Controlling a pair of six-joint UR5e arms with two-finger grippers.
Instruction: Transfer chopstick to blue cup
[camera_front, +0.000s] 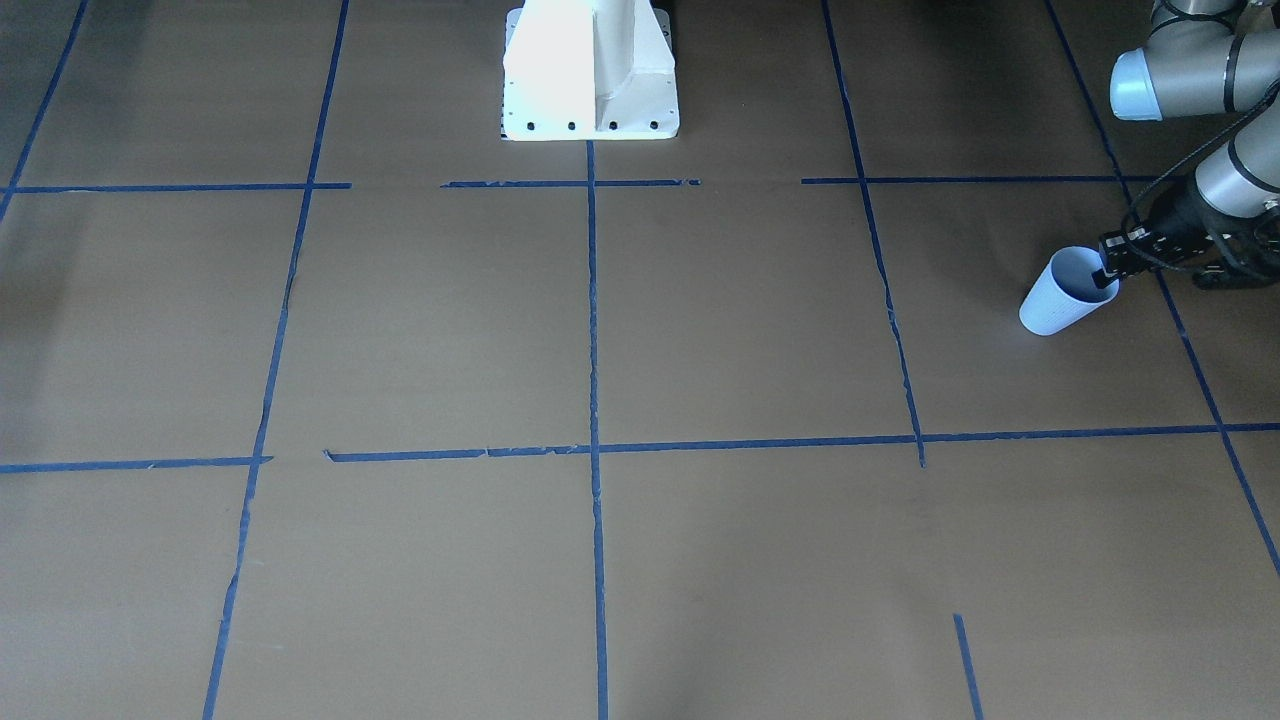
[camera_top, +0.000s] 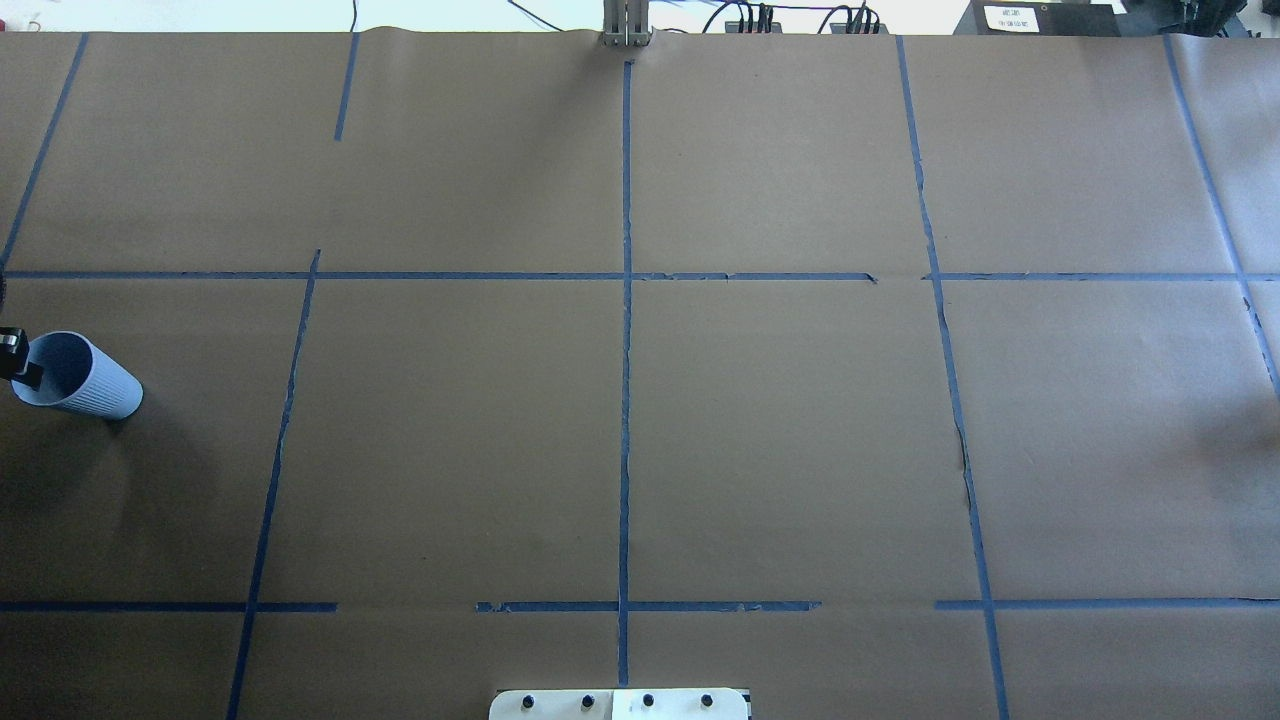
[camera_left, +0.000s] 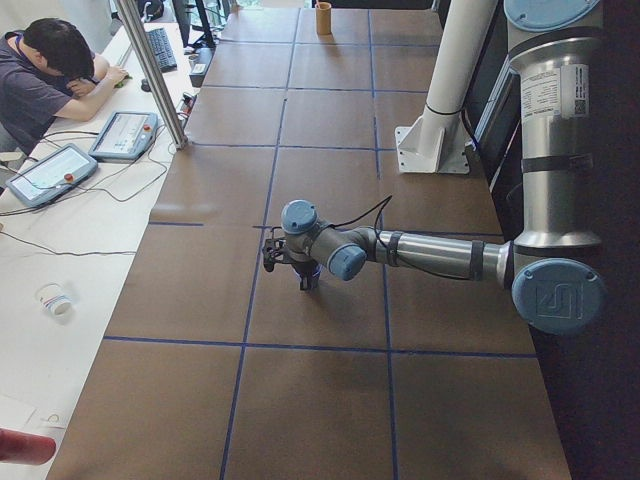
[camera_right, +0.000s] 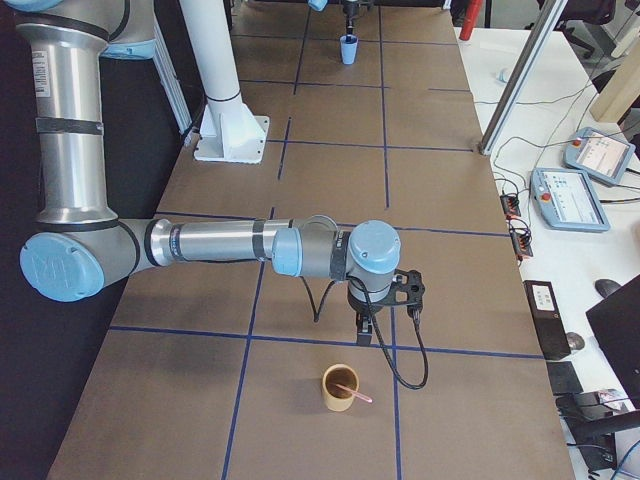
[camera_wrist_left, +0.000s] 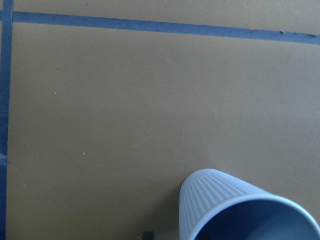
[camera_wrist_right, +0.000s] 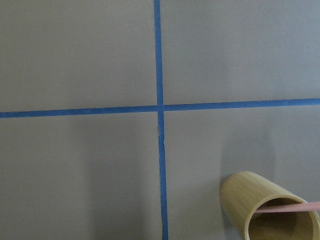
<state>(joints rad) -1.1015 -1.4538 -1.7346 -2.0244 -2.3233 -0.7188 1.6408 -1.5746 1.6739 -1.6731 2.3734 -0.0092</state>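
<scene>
The brown worktop (camera_top: 780, 440), gridded with blue tape (camera_top: 625, 400), carries a white pedestal (camera_front: 590, 75); a blue cup (camera_top: 85, 378) and a bamboo cup (camera_right: 339, 388) stand far to either side of it.

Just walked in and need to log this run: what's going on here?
The left pincer has a finger inside the blue cup rim and seems to grip it, at the robot's far left end of the table. At the opposite end the right pincer hangs near a bamboo cup, not touching it; the pink chopstick leans inside. Nothing is transferred yet. Whether the right pincer is open cannot be told.
</scene>
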